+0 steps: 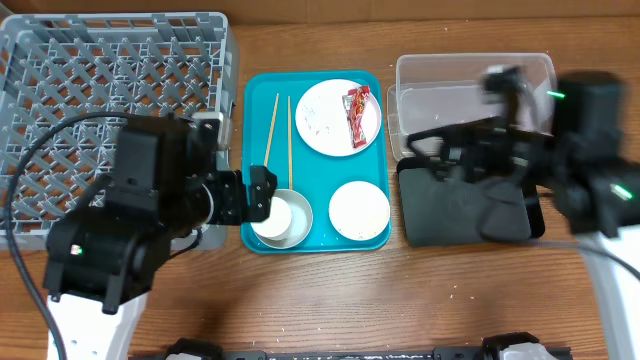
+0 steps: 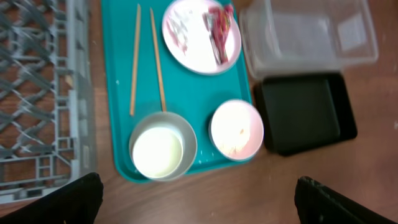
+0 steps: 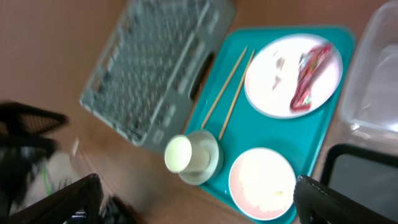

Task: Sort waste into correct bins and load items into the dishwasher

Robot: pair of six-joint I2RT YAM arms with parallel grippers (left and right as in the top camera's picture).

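Note:
A teal tray (image 1: pixel 316 160) holds a white-pink plate (image 1: pixel 330 125) with a red wrapper (image 1: pixel 357 113) and rice grains (image 1: pixel 313 120), two chopsticks (image 1: pixel 280 140), a pale pink bowl (image 1: pixel 359 211), and a grey-blue bowl (image 1: pixel 300 228) with a white cup (image 1: pixel 275 218) in it. No paper scrap shows. My left gripper (image 1: pixel 262 192) is open and empty beside the cup, above the table in its wrist view (image 2: pixel 196 199). My right gripper (image 1: pixel 440 150), blurred, hovers open and empty over the clear tub (image 1: pixel 470 75) and black tray (image 1: pixel 470 215).
The grey dish rack (image 1: pixel 110 90) stands at the far left, just off the teal tray's left side. The tub and black tray stand right of the teal tray. Bare wooden table runs along the front edge.

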